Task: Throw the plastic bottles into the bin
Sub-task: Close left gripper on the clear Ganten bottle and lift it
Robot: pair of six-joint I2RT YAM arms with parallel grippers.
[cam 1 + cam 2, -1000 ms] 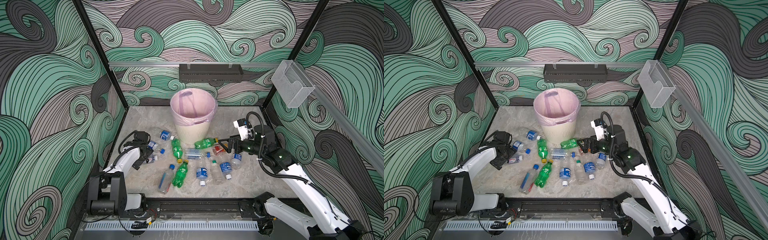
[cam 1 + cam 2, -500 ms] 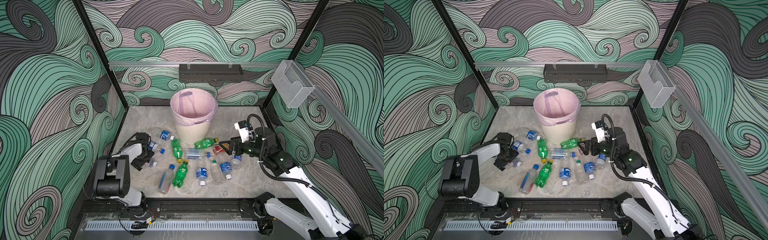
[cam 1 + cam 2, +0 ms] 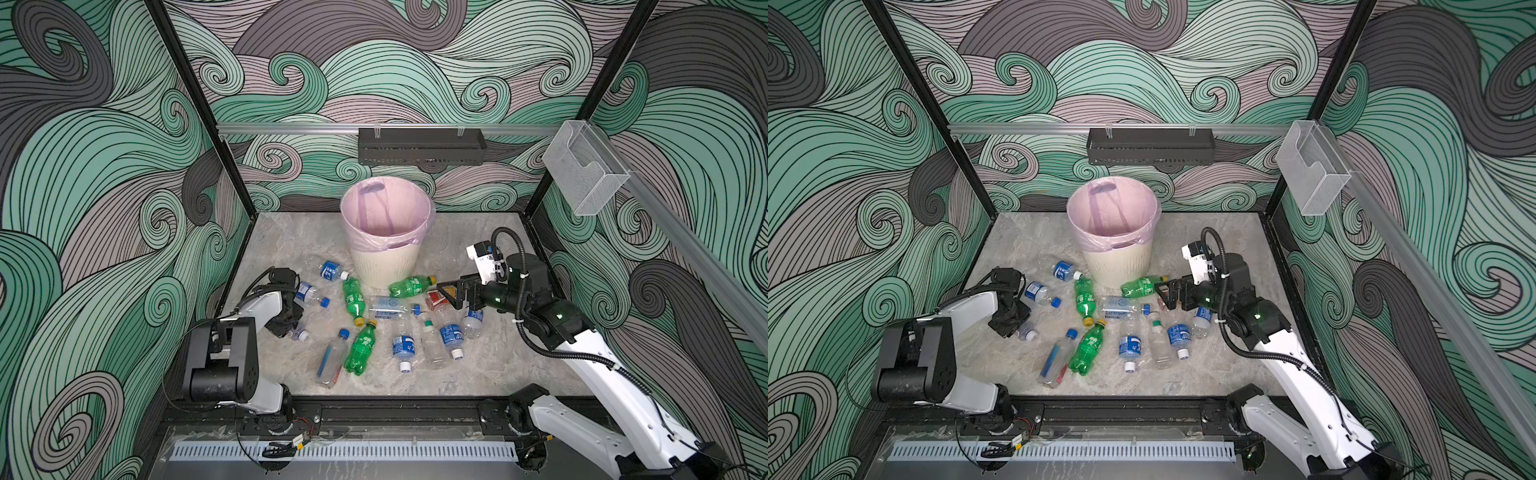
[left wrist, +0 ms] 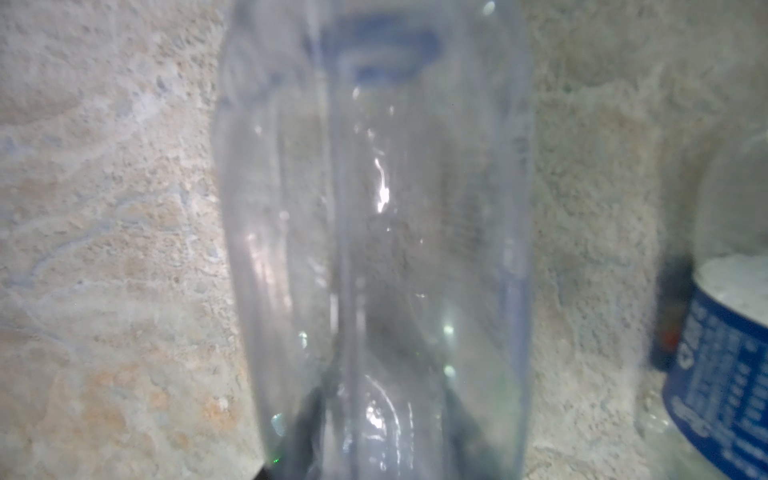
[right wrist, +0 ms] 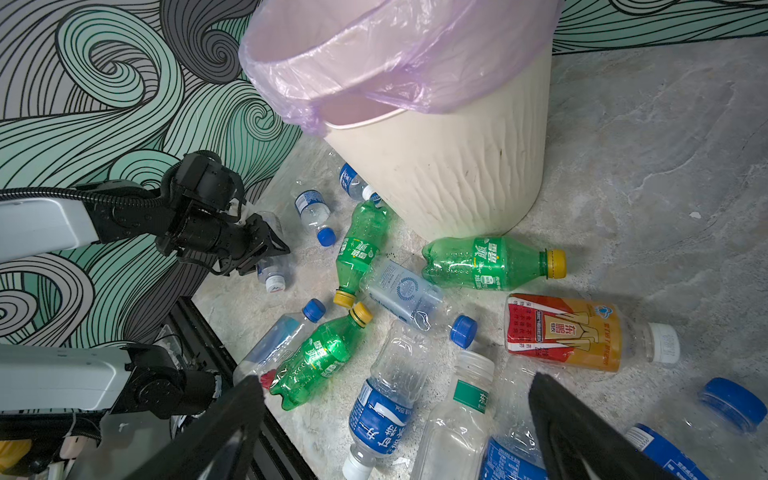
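- Marbled grey worktop [image 3: 498, 374] inside a cell of green-and-grey wave-pattern walls. A black front rail [image 3: 395, 415] lies nearest and carries both arm bases.
- Front row, all lying flat: tall clear bottle [image 3: 330, 359] with a blue cap, green bottle [image 3: 360, 347] just beside it, and several blue-labelled bottles to their right.
- Left fingers [image 5: 272, 245]: clamped on a small clear bottle [image 4: 374, 208] with a white cap, low at the left side of the worktop. Whether it has left the surface cannot be told.
- Right fingers [image 5: 561, 415]: spread wide and holding nothing, poised over the red-labelled bottle [image 5: 569, 332].
- Middle row: two more green bottles and a pale-labelled clear one, lying flat close together.
- Bin [image 3: 384, 266]: upright at the back middle, with a pink liner folded over its rim. No bottle shows inside.
- Progress, as judged: barely begun. About thirteen plastic bottles lie on the worktop and one grip has been taken, so nearly all the carrying is left.
- Obstacles, as judged: the bin stands far taller than any bottle, so each load must clear the rim. One green bottle [image 3: 411, 286] rests at its foot, and the two arms could cross there.
- Farthest: black perforated tray [image 3: 422, 145] on the back rail and silver wire-mesh basket [image 3: 582, 170] on the right rail, both well apart from the work.
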